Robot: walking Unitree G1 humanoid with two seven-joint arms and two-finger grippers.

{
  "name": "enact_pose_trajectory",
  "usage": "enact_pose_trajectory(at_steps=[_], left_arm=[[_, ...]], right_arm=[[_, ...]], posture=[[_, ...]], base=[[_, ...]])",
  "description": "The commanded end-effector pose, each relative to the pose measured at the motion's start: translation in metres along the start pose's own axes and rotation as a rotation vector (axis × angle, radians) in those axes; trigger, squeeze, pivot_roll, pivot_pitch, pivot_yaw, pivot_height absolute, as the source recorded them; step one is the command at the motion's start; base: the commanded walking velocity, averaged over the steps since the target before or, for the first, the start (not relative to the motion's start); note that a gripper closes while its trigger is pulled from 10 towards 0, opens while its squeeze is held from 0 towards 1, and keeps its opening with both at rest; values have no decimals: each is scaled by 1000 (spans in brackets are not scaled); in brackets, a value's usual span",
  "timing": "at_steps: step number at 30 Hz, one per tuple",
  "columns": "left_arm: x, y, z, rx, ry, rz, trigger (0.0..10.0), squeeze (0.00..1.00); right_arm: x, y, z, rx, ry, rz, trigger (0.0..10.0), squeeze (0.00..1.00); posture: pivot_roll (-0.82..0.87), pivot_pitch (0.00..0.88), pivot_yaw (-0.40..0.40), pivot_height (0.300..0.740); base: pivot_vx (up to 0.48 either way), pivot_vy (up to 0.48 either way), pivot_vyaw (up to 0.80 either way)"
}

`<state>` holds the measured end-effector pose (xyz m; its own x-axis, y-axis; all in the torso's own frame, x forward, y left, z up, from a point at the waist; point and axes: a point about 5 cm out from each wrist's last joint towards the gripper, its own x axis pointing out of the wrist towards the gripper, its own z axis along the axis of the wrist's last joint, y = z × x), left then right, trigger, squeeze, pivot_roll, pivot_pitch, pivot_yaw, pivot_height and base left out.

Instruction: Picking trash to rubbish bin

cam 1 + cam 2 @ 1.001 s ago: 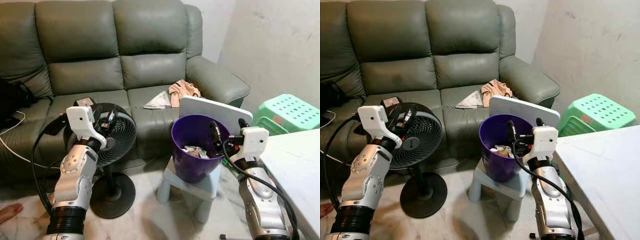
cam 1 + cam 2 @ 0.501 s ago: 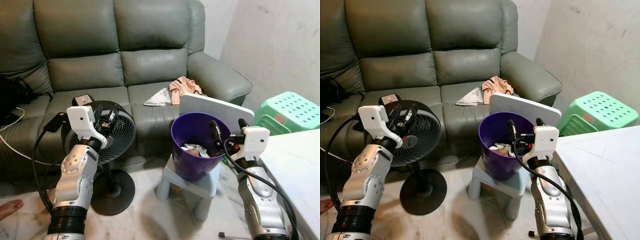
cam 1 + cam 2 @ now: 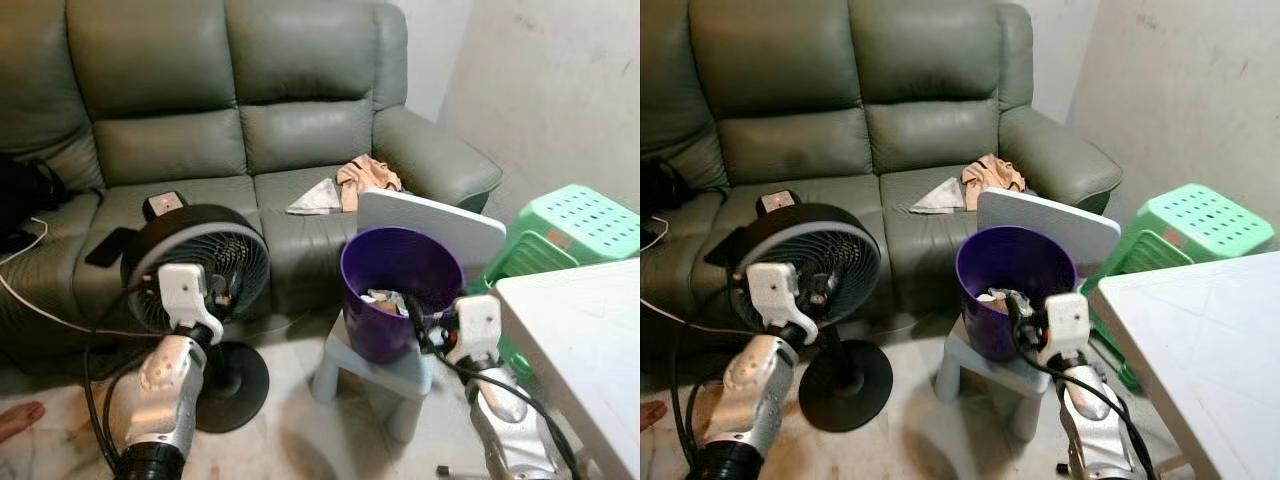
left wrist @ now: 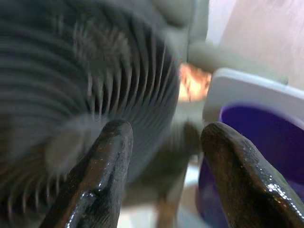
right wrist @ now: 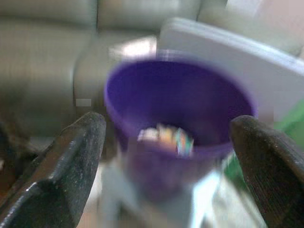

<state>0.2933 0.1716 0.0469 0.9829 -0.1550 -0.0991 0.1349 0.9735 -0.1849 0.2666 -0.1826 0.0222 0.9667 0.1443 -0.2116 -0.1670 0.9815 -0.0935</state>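
A purple bin (image 3: 395, 290) stands on a small pale-blue stool (image 3: 385, 372), with crumpled wrappers (image 3: 385, 300) at its bottom. My right gripper (image 3: 425, 315) is low at the bin's front right side, below the rim. In the right wrist view its fingers (image 5: 61, 175) are spread wide with the bin (image 5: 180, 104) between them in the distance, nothing held. My left gripper (image 3: 222, 292) hangs open in front of the black fan (image 3: 200, 262), its fingers (image 4: 107, 171) empty. A white paper scrap (image 3: 318, 198) lies on the sofa seat.
A grey-green sofa (image 3: 230, 120) fills the back, with a peach cloth (image 3: 367, 177) and dark gadgets (image 3: 160, 205) on it. A white board (image 3: 432, 222) leans behind the bin. Green stools (image 3: 570, 225) and a white table (image 3: 590, 340) are at the right. A person's foot (image 3: 20, 418) rests bottom left.
Both arms have dropped lower. The right gripper sank from the bin's rim down to its side. The left gripper sank to the fan's middle.
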Motion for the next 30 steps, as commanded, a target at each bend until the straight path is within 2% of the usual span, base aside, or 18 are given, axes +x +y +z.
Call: enact_pose_trajectory(at_steps=[1,2,3,4,8,10,12,13,14,15,17,19,25,30], left_arm=[[2,-1,-1,-9,-2,-19,10000,0],[-1,4,-16,-64,46,1,10000,0],[-1,4,-16,-64,46,1,10000,0],[-4,6,-24,-87,73,15,10000,0],[-8,11,-40,-95,150,51,10000,0],[-18,15,-59,-115,268,75,10000,0],[-26,15,-70,-120,325,75,10000,0],[-27,15,-72,-116,333,76,10000,0],[-30,15,-77,-104,362,82,10000,0],[-31,15,-78,-101,368,83,10000,0],[-41,15,-89,-64,423,89,10000,0],[-47,15,-95,-46,461,99,10000,0],[-74,15,-121,-73,593,186,10000,0],[-84,12,-130,-61,644,194,10000,0]], right_arm=[[3,-1,2,-15,-15,6,10000,0],[0,3,-19,-38,81,16,10000,0],[0,3,-19,-38,81,16,10000,0],[-3,5,-31,-52,139,23,10000,0],[-8,7,-48,-58,226,25,10000,0],[-17,10,-64,-46,313,22,10000,0],[-24,9,-76,-63,391,1,10000,0],[-25,9,-77,-65,397,-1,10000,0],[-27,11,-79,-9,401,6,10000,0],[-27,12,-80,7,402,8,10000,0],[-32,12,-85,-29,428,3,10000,0],[-35,12,-89,-17,451,-8,10000,0],[-69,7,-120,43,626,-78,10000,0],[-84,8,-131,64,692,-93,10000,0]], posture=[[47,10,-27,715],[49,9,-28,715],[49,9,-28,715],[50,8,-26,715],[46,6,-21,715],[42,3,-17,715],[43,0,-13,715],[43,0,-13,715],[42,0,-12,715],[42,0,-12,715],[47,0,-11,715],[42,0,-10,715],[48,0,-9,715],[41,0,-2,715]], base=[[0,0,0],[0,0,0],[0,0,0],[0,0,0],[0,0,0],[0,0,0],[0,0,0],[0,0,0],[0,0,0],[0,0,0],[0,0,0],[0,0,0],[0,0,0],[0,0,0]])
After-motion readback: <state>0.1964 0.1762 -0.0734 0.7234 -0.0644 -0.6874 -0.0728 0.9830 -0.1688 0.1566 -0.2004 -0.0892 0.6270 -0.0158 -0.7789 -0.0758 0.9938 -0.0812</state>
